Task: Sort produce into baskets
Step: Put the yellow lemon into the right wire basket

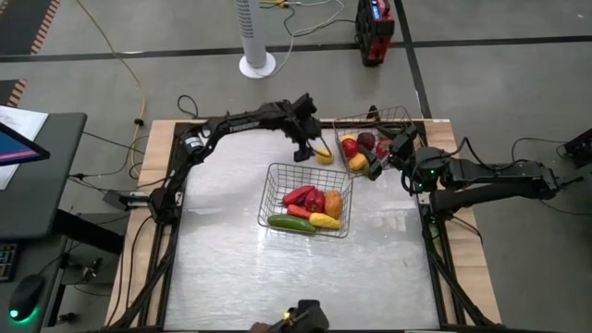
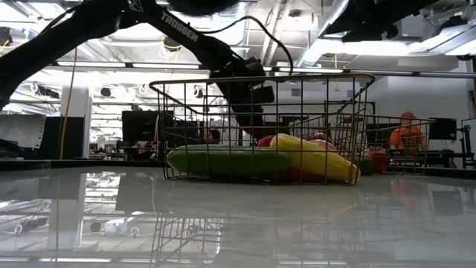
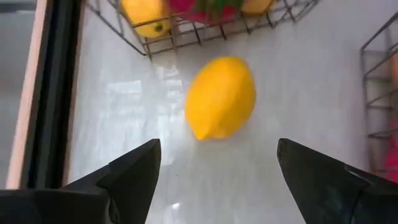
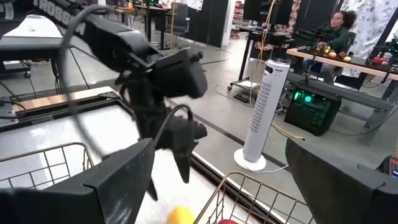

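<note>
A yellow lemon (image 3: 221,96) lies on the white table between two wire baskets. My left gripper (image 3: 217,146) hangs open just above it, slanting down, one finger on either side and clear of it; in the high view the left gripper (image 1: 310,151) is next to the lemon (image 1: 324,155). The centre basket (image 1: 274,180) holds red peppers (image 1: 305,197), a green cucumber (image 1: 289,223), corn and an orange piece. The far basket (image 1: 400,115) holds red, dark-purple and yellow pieces. My right gripper (image 1: 377,166) waits open over the far basket's near corner.
The far basket's wire wall (image 3: 186,38) stands just beyond the lemon, and the centre basket's corner (image 3: 373,68) is close beside it. The table's far edge rail (image 3: 53,93) runs alongside. Bare table (image 1: 277,277) lies toward the near edge. A person (image 4: 339,31) sits in the room beyond.
</note>
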